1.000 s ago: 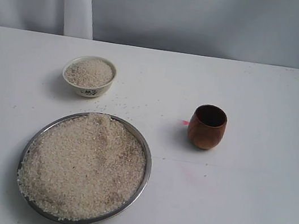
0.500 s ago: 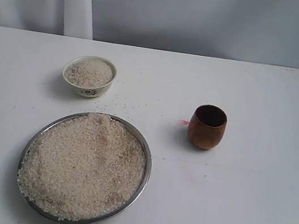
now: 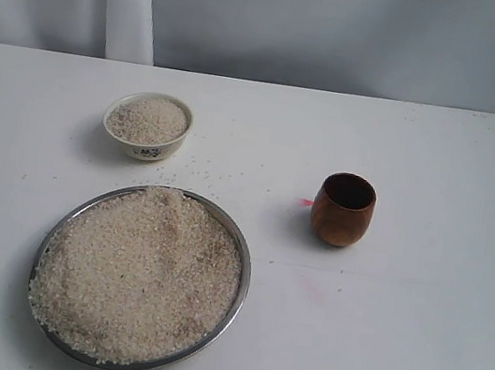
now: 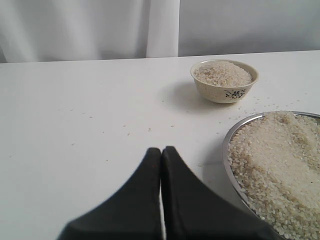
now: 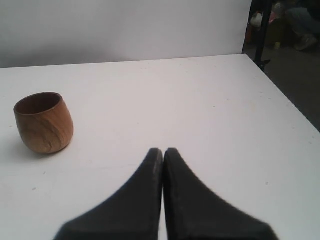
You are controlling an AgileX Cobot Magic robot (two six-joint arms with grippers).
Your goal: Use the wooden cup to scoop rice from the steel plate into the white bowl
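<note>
We found the steel plate (image 3: 243, 284) at 7 o'clock on the white worktop (image 3: 415, 318) in the exterior view. Rice (image 3: 143, 272) was heaped on it almost to the rim, with the highest part of the heap toward the plate's 12 o'clock edge. The white bowl (image 3: 176, 146) stood at 12 o'clock from the plate, near it but not touching. It was upright and filled with rice to about the rim, with its dark printed mark facing the camera. A few stray grains (image 3: 200, 175) lay on the worktop between the bowl and the plate.

The wooden cup (image 3: 343, 211) stood upright at 2 o'clock from the plate, well apart from both plate and bowl. Its dark mouth faced up. A small pink mark (image 3: 306, 202) lay on the worktop just beside the cup, at its 9 o'clock.

The left hand (image 4: 161, 151) was closed, its two black fingers pressed together and gripping nothing; plate and bowl lay beyond it, untouched. The right hand (image 5: 163, 151) was likewise closed and gripping nothing, clear of the cup.
</note>
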